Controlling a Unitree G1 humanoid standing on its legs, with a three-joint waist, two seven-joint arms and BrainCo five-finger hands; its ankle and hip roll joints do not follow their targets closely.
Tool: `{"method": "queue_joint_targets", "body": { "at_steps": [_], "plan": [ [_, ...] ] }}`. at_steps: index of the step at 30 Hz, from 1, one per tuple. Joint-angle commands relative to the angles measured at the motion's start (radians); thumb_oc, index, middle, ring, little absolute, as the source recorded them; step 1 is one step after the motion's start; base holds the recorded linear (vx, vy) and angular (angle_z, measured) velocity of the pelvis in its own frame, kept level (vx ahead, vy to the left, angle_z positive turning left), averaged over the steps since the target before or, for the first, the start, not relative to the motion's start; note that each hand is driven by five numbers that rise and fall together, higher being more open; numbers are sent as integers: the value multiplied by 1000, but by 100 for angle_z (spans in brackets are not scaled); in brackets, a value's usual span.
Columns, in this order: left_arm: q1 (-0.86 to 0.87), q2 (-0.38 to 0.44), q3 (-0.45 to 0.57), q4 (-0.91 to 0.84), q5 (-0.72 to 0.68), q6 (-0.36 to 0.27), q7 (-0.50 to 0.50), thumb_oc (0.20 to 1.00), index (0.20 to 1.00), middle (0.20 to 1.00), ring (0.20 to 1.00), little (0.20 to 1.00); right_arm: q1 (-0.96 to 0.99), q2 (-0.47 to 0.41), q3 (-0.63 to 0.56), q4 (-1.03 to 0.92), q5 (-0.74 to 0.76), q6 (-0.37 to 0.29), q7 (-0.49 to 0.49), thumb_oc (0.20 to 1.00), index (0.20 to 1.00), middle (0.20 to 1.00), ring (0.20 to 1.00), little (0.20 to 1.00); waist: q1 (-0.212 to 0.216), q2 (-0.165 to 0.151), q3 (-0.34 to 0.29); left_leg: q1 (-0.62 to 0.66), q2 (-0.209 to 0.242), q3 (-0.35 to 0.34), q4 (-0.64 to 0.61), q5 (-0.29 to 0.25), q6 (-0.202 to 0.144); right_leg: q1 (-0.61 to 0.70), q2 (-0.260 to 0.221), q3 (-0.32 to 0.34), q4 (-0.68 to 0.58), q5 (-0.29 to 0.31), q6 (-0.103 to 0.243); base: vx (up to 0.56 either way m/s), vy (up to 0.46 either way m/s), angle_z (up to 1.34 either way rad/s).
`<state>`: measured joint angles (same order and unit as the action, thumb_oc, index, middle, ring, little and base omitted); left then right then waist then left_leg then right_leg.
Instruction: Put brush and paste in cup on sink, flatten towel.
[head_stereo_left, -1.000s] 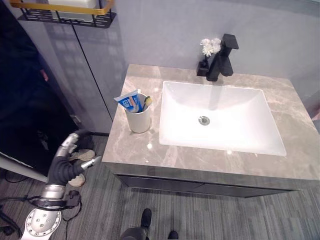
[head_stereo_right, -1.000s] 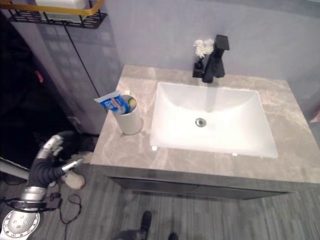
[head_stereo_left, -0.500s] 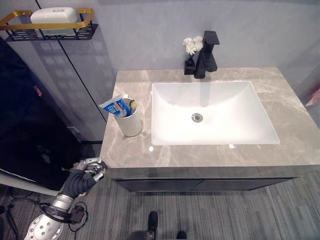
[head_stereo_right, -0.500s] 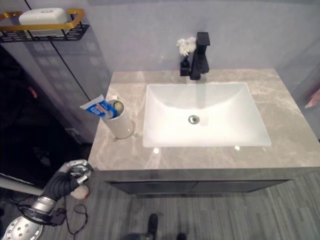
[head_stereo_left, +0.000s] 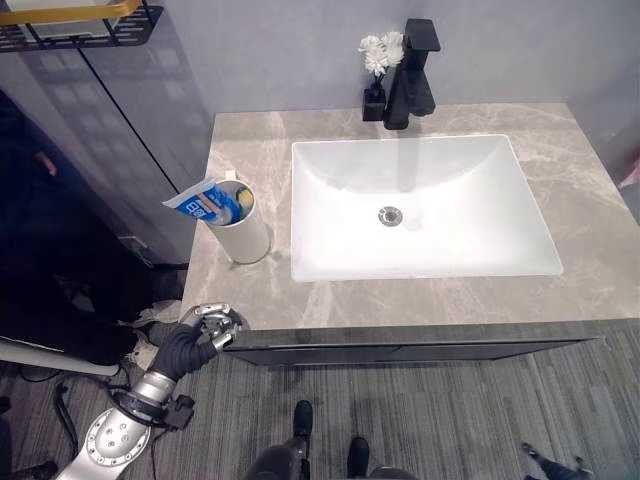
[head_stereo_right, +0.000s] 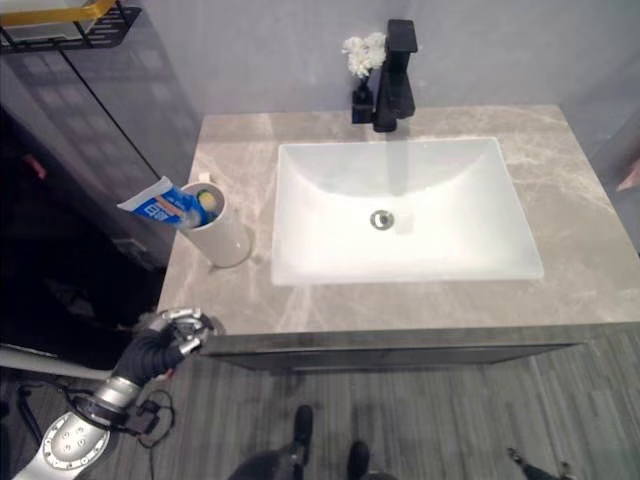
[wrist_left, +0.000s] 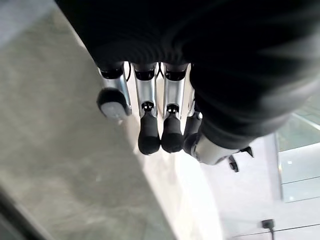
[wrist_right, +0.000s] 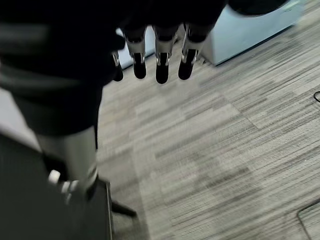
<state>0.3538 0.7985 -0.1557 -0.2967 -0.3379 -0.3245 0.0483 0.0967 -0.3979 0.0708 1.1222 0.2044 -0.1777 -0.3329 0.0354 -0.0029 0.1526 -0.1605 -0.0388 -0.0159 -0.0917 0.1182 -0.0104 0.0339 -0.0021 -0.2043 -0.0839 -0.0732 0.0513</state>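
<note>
- The toothpaste tube (head_stereo_left: 198, 199) leans out of the white cup (head_stereo_left: 240, 225) at the left end of the marble counter (head_stereo_left: 400, 300), its blue-and-white end poking over the rim away from the sink basin (head_stereo_left: 420, 210); beside it in the cup sits the toothbrush (head_stereo_left: 241, 201), of which you see just a yellowish tip.
- Judge the tube as light and soft, likely to dent and slip under a hard pinch; take it around the middle of its flat body. The brush looks stiff and thin, best held along the handle.
- The cup looks hard, smooth and easy to tip, with the tube's weight hanging to one side.
- Your left hand (head_stereo_left: 205, 330) hangs just above the front left corner of the counter, fingers (wrist_left: 149, 135) loosely curled and holding nothing.
- Your right hand (wrist_right: 157, 60) points at striped floor, fingers hanging straight and empty.
- No towel is yet in sight, so you have nothing to flatten here.
- A gold-railed black wall shelf (head_stereo_left: 70, 22) is cut off at the upper left; its contents are hidden.
- A black tap (head_stereo_left: 412, 75) and a small vase of white flowers (head_stereo_left: 378, 60) stand behind the basin.
</note>
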Motion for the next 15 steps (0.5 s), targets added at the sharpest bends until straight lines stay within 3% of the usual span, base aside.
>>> {"method": "queue_joint_targets", "body": {
  "at_steps": [1, 5, 15],
  "plan": [
    [-3, -54, 69, -50, -44, -31, -24, 200, 200, 200, 200, 200, 12, -20, 5, -46, -149, 17, 62, 1000, 1000, 1000, 1000, 1000, -2, -15, -18, -4, 92, 34, 4, -15, -76, -89, -89, -30, -2, 119, 79, 42, -23, -1],
    [-24, -87, 66, -36, -76, -8, -52, 200, 200, 200, 200, 200, 13, 12, 90, -93, -213, 28, 107, 1000, 1000, 1000, 1000, 1000, -1, -19, -27, 1, 92, 35, 4, -17, -77, -83, -89, -32, -3, 112, 78, 46, -28, 1],
    [-49, -138, 79, 3, -84, 16, -40, 200, 200, 200, 200, 200, 3, 50, 85, -69, -157, 33, 119, 1000, 1000, 1000, 1000, 1000, 5, -38, -30, 2, 95, 44, 4, -27, -75, -91, -87, -23, -3, 108, 79, 15, -9, 0]
  ]
}}
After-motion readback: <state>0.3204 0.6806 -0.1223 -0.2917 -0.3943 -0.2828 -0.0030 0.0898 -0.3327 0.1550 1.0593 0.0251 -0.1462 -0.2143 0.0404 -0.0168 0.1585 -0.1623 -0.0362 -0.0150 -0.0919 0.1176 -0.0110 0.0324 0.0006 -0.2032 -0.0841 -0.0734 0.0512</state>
